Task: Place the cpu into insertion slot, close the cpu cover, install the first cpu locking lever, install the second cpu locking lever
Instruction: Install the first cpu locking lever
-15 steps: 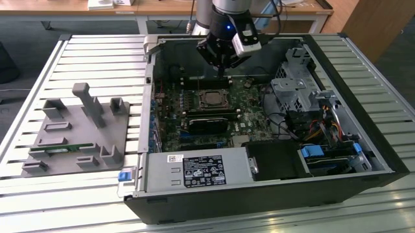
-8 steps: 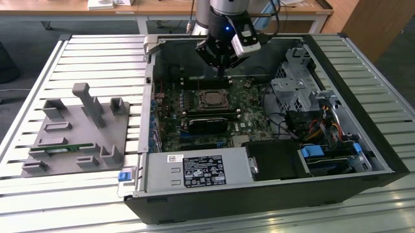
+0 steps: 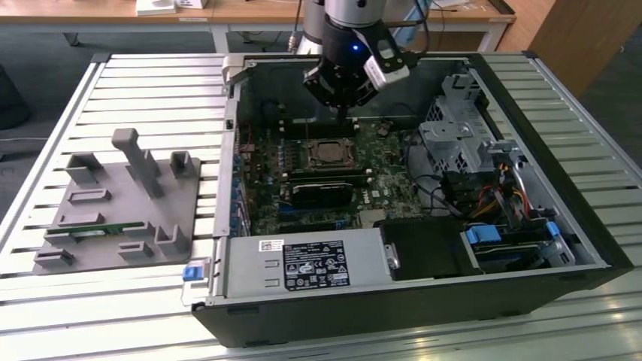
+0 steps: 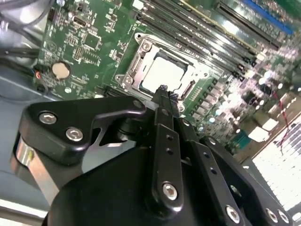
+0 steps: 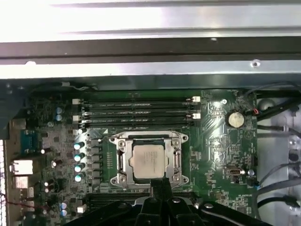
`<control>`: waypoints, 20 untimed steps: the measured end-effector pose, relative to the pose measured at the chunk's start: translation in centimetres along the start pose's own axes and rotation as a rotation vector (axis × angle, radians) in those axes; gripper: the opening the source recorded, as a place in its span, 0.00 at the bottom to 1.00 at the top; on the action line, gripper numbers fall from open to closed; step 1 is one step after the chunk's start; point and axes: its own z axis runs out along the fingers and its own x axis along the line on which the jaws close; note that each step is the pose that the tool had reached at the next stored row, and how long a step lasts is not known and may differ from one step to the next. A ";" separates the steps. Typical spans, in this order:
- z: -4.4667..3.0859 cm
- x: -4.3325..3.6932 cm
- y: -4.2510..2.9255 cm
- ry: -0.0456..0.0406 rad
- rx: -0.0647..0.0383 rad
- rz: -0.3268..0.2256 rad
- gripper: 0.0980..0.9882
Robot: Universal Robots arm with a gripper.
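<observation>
The cpu (image 3: 326, 154) lies flat in the insertion slot (image 3: 307, 143) on the green board inside the open computer case. Its pale face shows in both wrist views (image 4: 164, 75) (image 5: 149, 161). The silver cpu cover (image 5: 120, 160) (image 4: 141, 54) lies down around it as a frame. My gripper (image 3: 344, 113) hangs above the board just behind the socket's far edge. Its thin black fingers are pressed together with nothing between them (image 4: 162, 90) (image 5: 160, 182). I cannot make out how the locking levers stand.
Memory slots (image 5: 136, 110) run beside the socket, and a coin cell (image 5: 234, 118) sits further along the board. A black graphics card (image 3: 321, 192), a power supply (image 3: 301, 265) and a drive cage (image 3: 456, 139) crowd the case. A grey fixture (image 3: 116, 203) stands on the slatted table.
</observation>
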 end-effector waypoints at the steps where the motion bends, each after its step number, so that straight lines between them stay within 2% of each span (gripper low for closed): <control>1: 0.09 0.21 -0.01 0.0000 0.000 -0.003 0.01; 5: 0.24 1.91 -0.06 -0.0004 0.000 -0.004 0.01; 13: 0.60 4.41 -0.14 -0.0010 0.000 -0.004 0.01; 20: 0.91 5.71 0.03 -0.0010 0.000 -0.004 0.01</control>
